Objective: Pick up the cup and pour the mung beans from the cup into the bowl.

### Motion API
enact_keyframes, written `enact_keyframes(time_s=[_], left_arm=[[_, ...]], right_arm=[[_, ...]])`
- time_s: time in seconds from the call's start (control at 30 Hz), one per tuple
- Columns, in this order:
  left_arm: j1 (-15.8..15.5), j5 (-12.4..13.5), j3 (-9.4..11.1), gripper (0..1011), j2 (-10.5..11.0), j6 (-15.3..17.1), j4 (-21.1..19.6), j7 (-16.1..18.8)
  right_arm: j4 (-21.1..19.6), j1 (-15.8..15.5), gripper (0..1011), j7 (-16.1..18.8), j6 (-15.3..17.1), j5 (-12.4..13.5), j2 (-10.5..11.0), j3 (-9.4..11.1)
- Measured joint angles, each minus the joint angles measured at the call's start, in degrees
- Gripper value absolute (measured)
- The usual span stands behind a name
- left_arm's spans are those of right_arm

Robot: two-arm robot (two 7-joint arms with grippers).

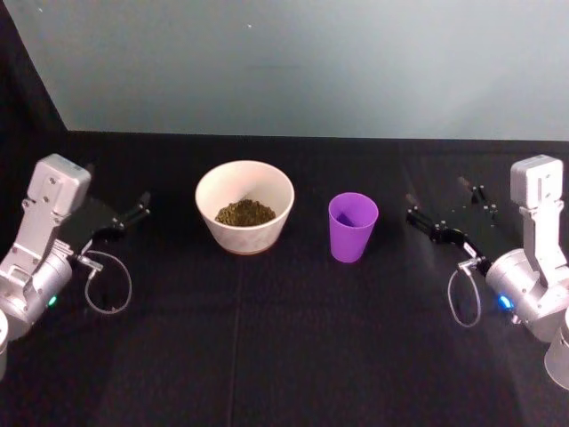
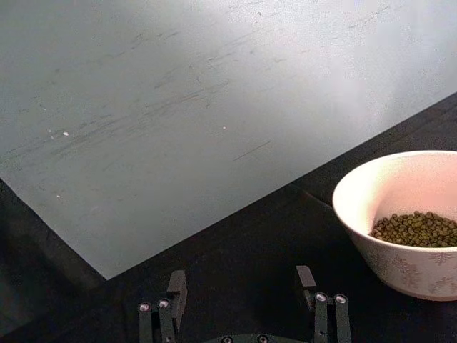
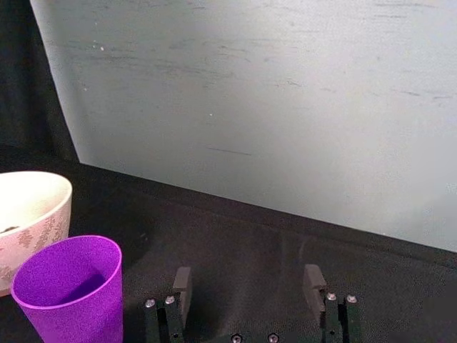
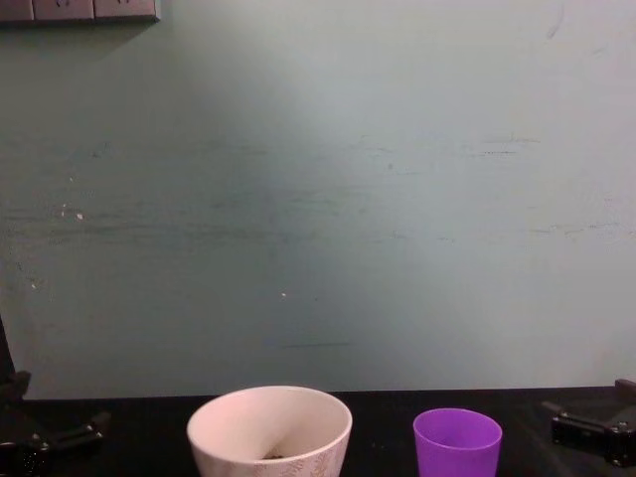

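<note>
On the black desk (image 1: 284, 356), the left pincer (image 1: 133, 213) rests at the left side with its fingers spread apart, holding nothing. Next comes the bowl (image 1: 244, 206), with the mung beans (image 1: 244, 213) heaped inside. Just right of it the cup (image 1: 353, 227) stands upright. Farther right, the right pincer (image 1: 442, 212) sits apart from the cup, fingers likewise parted.

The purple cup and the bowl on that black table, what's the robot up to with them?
Nothing is being handled at this moment. The cup stands upright on the table and looks empty inside. Beside it, the bowl already holds the mung beans. The left gripper and the right gripper sit open at either side, both apart from the cup and bowl.
</note>
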Motion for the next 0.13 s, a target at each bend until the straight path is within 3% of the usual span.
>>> enact_keyframes(time_s=[0.13], left_arm=[[0.0,0.0,0.0,1000,0.0,0.0,0.0,0.0]], right_arm=[[0.0,0.0,1000,0.0,0.0,0.0,0.0,0.0]])
